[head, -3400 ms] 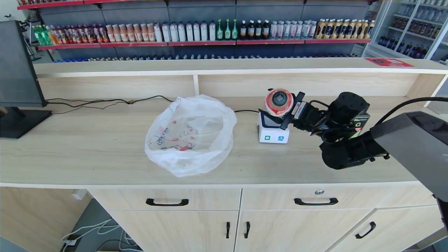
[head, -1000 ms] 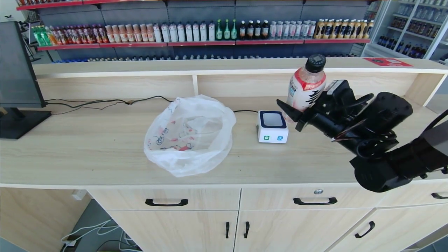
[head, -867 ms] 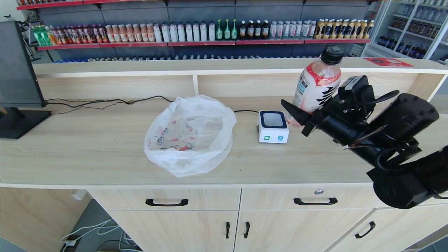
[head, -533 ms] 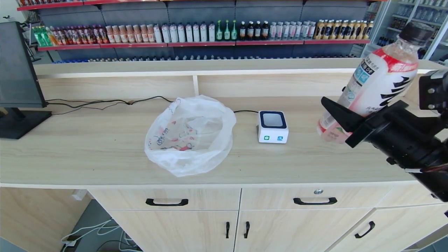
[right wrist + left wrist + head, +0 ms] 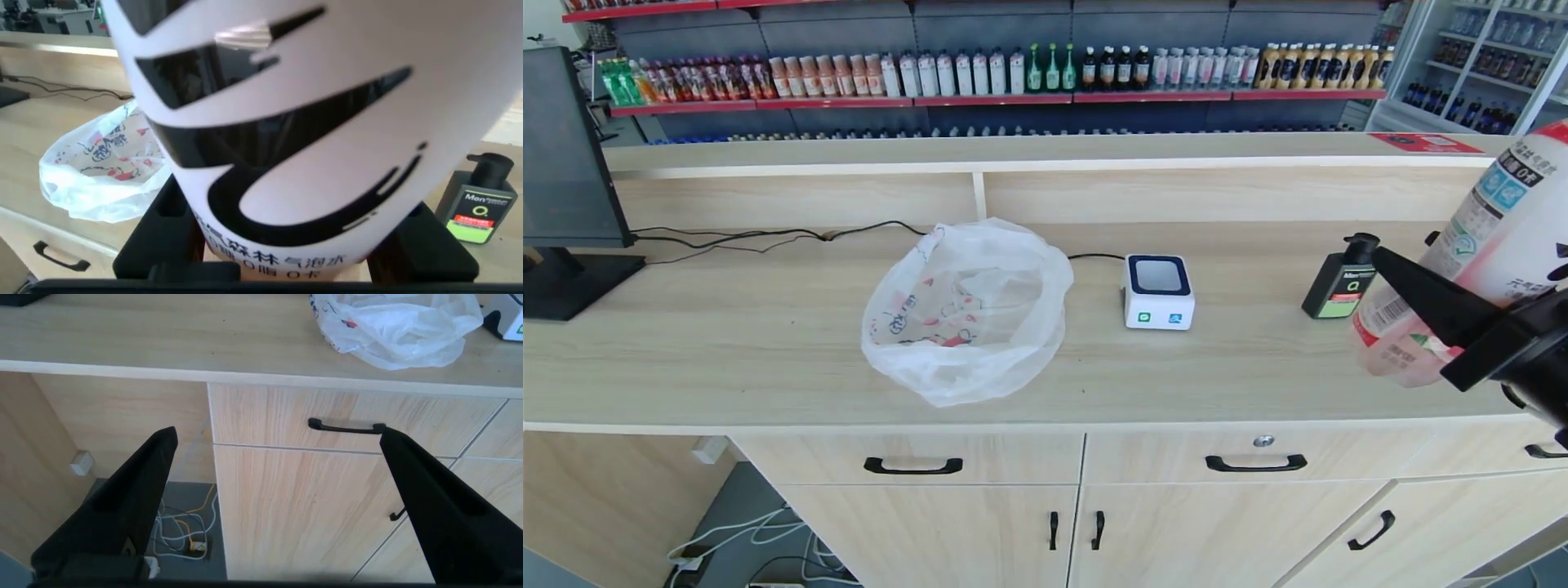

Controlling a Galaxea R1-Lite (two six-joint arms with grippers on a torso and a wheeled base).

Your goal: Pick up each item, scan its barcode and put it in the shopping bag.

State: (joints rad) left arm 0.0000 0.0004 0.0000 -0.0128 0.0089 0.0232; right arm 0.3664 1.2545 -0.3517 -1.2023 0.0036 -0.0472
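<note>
Off the counter's point(image 5: 727, 343) right front corner, the right gripper point(image 5: 1425, 298) is clamped on a pink-and-white drink bottle point(image 5: 1494, 220), holding it tilted in the air above the edge. Near the right edge a dark pump bottle point(image 5: 1337, 280) stands upright. The white scanner point(image 5: 1159, 291) sits mid-counter, just right of the open shopping bag point(image 5: 968, 314) and apart from it. Below the front edge, before the drawers, the left gripper point(image 5: 276, 437) hangs with fingers spread wide, holding nothing.

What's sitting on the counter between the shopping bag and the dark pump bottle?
The white barcode scanner sits there, nearer the shopping bag, in the head view.
</note>
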